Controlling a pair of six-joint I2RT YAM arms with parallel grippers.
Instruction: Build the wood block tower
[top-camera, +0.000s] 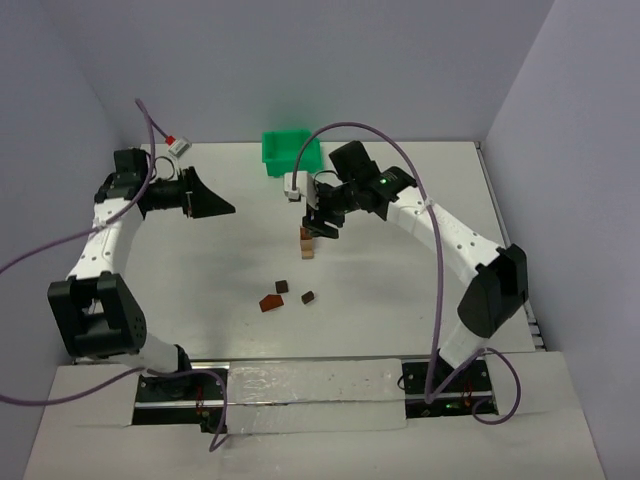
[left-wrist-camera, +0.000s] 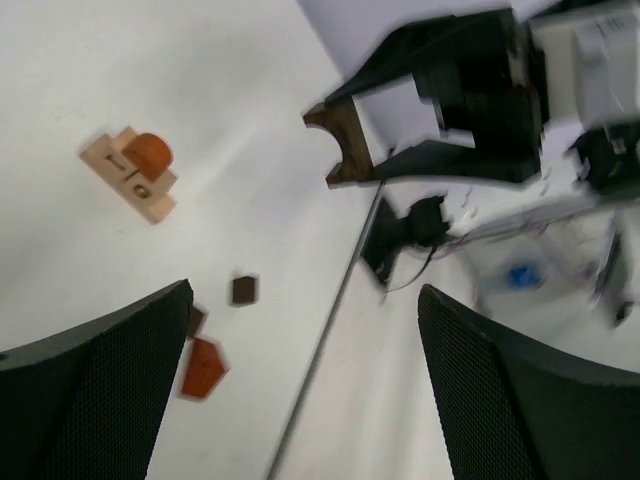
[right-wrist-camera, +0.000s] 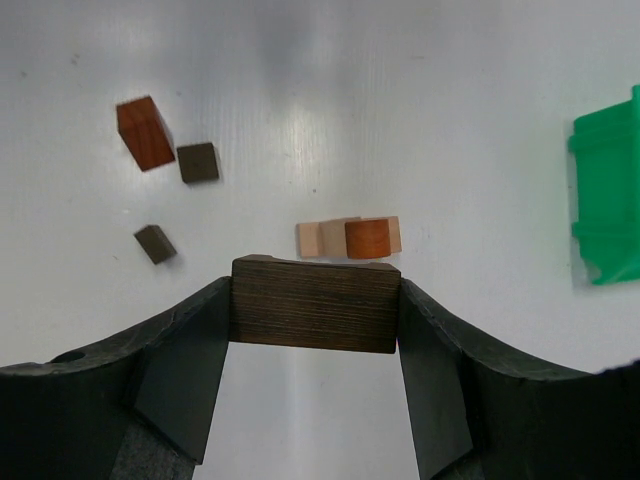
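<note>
Near partly hidden tower (right-wrist-camera: 350, 236), right gripper (top-camera: 322, 222) clamping dark arch (right-wrist-camera: 315, 303)

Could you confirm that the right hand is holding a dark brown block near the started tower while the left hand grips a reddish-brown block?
Not quite. The left hand is open and holds nothing, as the left wrist view shows; the reddish-brown block lies loose on the table. The right hand does hold the dark brown block near the started tower.

The right hand (left-wrist-camera: 346, 142) pinches a dark arch block (left-wrist-camera: 350, 130), close to the tan-and-red stack (left-wrist-camera: 134, 172)
</note>
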